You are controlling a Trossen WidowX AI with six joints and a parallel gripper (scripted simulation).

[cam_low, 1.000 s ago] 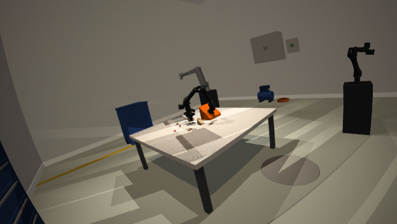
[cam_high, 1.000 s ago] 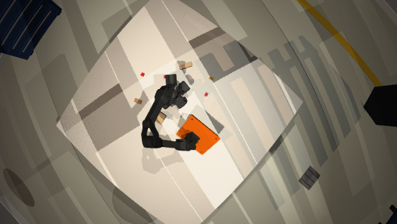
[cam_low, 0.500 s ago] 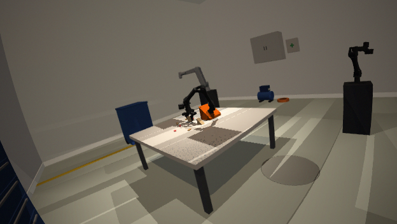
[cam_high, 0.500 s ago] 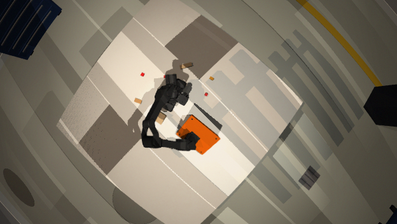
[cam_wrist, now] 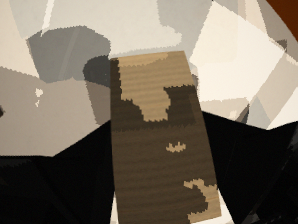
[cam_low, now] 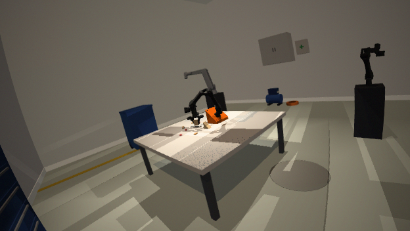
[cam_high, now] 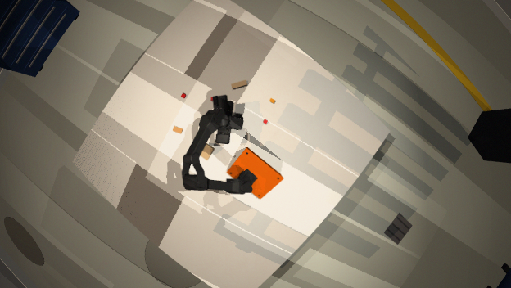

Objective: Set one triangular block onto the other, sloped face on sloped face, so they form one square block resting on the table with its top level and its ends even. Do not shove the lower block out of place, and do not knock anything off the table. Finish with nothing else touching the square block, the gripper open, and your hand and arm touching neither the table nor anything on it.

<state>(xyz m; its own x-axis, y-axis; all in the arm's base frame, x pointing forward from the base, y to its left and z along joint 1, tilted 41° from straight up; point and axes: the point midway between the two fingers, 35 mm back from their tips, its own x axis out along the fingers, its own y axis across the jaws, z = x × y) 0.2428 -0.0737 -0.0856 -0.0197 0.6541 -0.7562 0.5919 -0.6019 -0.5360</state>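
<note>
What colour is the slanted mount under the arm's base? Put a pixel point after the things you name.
The mount (cam_high: pixel 268 173) (cam_low: pixel 211 115) is plain bright orange, with small dark spots near its corners; the top view shows it best.

Matte-black jointed arm with blocky black jaws

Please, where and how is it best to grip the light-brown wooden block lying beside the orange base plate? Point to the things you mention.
The light-brown wooden block (cam_high: pixel 207 151) (cam_low: pixel 206 125) is probably best gripped low, from above, fingers across its two upright ends, since its upper face seems sloped and pads could slip there.
</note>
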